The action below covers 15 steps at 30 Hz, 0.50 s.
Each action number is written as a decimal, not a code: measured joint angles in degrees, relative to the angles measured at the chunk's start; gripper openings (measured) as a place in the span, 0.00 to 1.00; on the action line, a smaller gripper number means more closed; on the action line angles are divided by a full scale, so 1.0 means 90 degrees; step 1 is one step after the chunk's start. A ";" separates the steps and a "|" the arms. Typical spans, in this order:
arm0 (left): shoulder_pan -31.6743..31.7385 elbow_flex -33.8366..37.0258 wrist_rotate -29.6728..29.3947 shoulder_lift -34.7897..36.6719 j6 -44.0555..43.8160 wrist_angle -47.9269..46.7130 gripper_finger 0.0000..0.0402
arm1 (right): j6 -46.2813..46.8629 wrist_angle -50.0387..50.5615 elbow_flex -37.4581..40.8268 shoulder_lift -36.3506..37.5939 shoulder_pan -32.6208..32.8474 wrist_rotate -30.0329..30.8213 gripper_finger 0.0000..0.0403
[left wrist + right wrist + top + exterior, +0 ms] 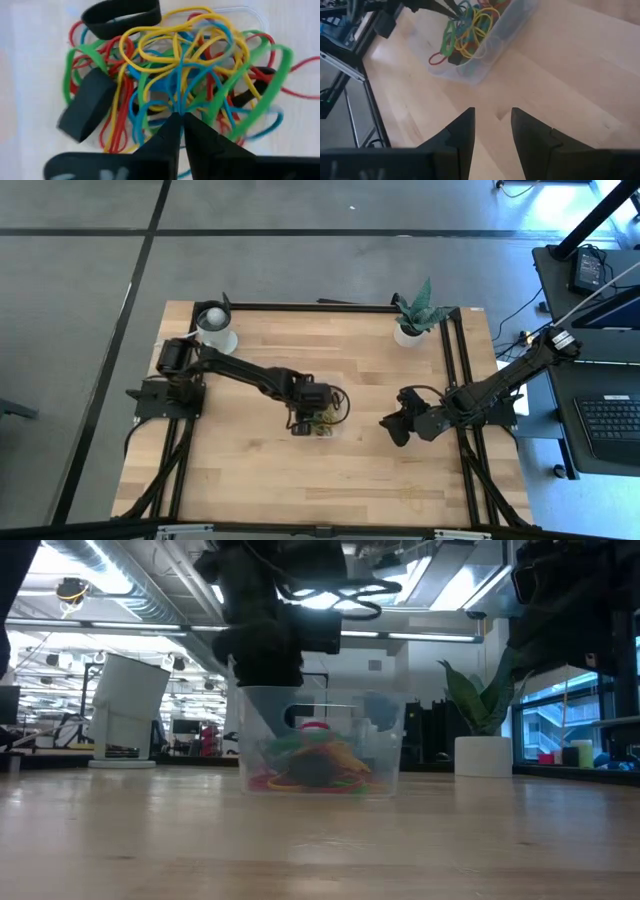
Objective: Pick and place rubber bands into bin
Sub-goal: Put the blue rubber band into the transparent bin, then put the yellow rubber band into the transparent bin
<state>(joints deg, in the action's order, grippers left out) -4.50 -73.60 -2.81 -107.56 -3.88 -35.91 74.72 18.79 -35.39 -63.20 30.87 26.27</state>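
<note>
rubber bands [180, 85] in yellow, blue, green, red and black are seen heaped in a tangle inside the clear bin [385, 745], which stands on the wooden tabletop [250, 470] near its middle. the left claw [181, 117] is lowered into the bin from above, and its fingers are clenched on a few blue and yellow strands at the top of the pile. the right claw [491, 125] is held well above bare wood just to the right of the bin, its fingers parted and nothing between them. a white cup [215, 328] and a potted plant [412, 315] are set at the far corners, well apart from the work.

no loose band can be made out on the wood in the high view, so the task is judged to be close to done, with the present step being the release of the pinched strands into the bin. for this to be done well, the fingers should be opened while the tips are kept below the rim, so that the strands drop onto the heap rather than over the wall. the lift should be made straight up and slowly, since a loop snagged on a fingertip could be dragged out, or the light bin tipped. a red loop [436, 59] appears to hang at the bin's wall in the right wrist view and should be watched.
</note>
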 joint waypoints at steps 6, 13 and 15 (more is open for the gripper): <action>0.0081 -0.0005 -0.0024 -0.0020 -0.0150 0.0044 0.19 | -0.0010 -0.0027 0.0001 -0.0027 0.0000 0.0031 0.32; 0.0214 -0.0388 -0.0055 0.0158 -0.0113 -0.0079 0.30 | -0.0039 -0.0013 0.0001 -0.0027 0.0000 0.0030 0.32; 0.0246 -0.0582 -0.0069 0.0263 0.0016 -0.0152 0.31 | -0.0041 -0.0015 0.0001 -0.0027 0.0000 0.0030 0.32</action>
<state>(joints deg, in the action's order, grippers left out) -2.29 -78.85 -3.44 -105.20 -3.74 -37.28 74.35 18.65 -35.38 -63.44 30.87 26.54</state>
